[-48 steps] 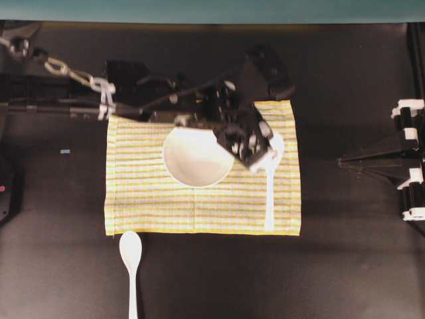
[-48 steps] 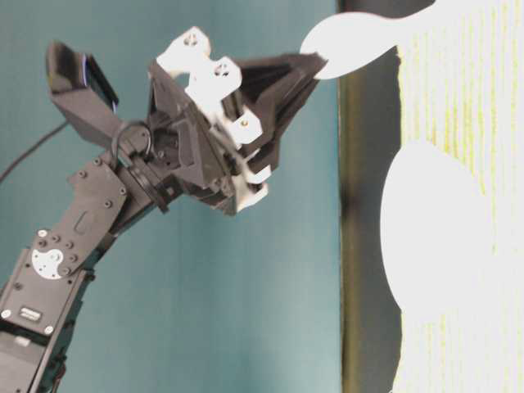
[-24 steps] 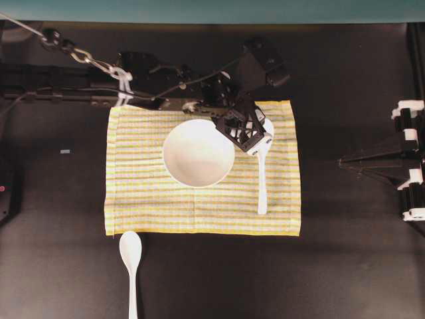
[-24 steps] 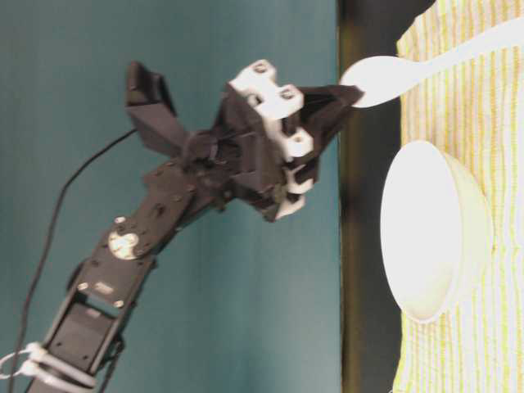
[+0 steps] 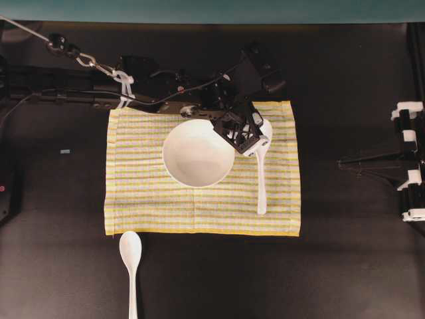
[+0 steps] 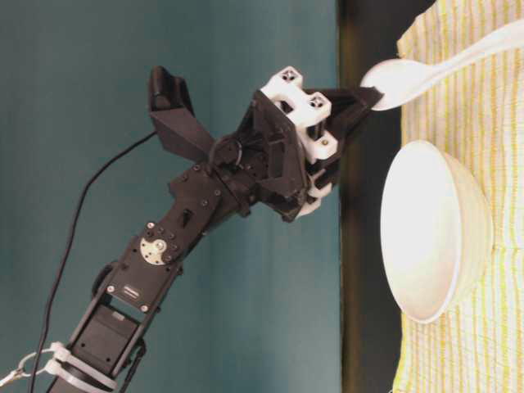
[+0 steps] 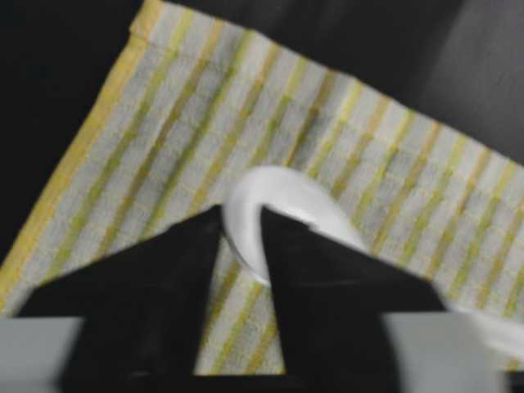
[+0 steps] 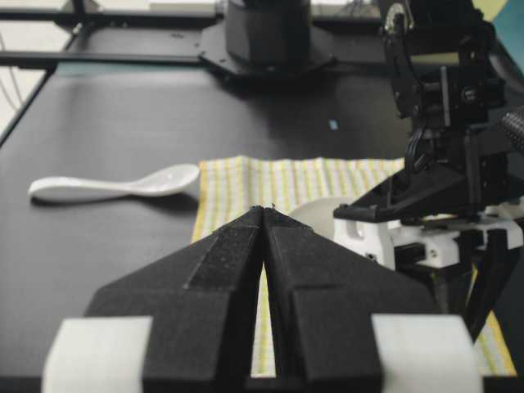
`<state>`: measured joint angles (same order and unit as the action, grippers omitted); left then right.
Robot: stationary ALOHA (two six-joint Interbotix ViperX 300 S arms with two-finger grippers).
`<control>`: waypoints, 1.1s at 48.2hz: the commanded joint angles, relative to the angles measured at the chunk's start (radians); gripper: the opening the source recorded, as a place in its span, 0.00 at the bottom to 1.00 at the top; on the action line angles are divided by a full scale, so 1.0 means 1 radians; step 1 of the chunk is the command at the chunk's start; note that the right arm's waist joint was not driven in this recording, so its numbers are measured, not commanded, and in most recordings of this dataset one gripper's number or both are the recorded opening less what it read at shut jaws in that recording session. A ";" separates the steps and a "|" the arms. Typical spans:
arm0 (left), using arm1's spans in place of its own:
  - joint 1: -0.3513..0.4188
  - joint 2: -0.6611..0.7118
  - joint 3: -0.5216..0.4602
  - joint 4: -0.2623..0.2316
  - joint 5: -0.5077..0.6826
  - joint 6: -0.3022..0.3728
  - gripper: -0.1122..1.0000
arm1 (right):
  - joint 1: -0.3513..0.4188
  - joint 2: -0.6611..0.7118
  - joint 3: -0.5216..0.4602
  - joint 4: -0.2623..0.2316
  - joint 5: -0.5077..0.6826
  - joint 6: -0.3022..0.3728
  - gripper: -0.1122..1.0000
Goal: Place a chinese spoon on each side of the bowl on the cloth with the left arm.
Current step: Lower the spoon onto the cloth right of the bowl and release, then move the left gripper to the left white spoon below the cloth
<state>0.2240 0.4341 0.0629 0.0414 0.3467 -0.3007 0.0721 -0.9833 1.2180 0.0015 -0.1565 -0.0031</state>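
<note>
Black boxy left gripper (image 5: 255,138) is straddling the white ceramic spoon (image 5: 261,174) with jaws slightly parted, grip uncertain. Lifting now risks dragging its scoop against the glossy white bowl (image 5: 198,152) just beside, if it is clinging.

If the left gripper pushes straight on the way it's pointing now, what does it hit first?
Probably the spoon: its bowl end sits right between the left gripper's fingertips, with the cloth just beyond. How far the tips stand off the cloth is unclear.

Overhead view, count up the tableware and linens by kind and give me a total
Spoons: 2, one on the cloth, one off it on the dark table
Bowls: 1
Cloths: 1
Total: 4
</note>
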 commanded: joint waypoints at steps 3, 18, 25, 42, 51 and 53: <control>0.003 -0.006 0.005 0.003 -0.009 0.002 0.45 | 0.000 0.005 -0.006 0.002 -0.003 0.003 0.09; -0.006 -0.035 0.015 0.003 -0.009 0.005 0.85 | 0.000 0.005 -0.006 0.002 -0.006 0.003 0.09; -0.046 -0.146 0.041 0.003 0.028 0.012 0.84 | 0.000 0.005 -0.006 0.002 -0.006 0.003 0.09; -0.241 -0.523 0.411 0.003 0.003 0.005 0.84 | 0.000 -0.005 -0.006 0.002 -0.003 0.003 0.09; -0.341 -0.612 0.629 0.003 -0.017 -0.100 0.83 | 0.000 -0.005 0.000 0.002 -0.003 0.003 0.09; -0.360 -0.624 0.666 0.003 -0.021 -0.124 0.83 | 0.000 -0.005 0.002 0.002 -0.003 0.003 0.09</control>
<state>-0.0982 -0.1549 0.6627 0.0414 0.3375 -0.3958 0.0721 -0.9925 1.2241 0.0015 -0.1549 -0.0031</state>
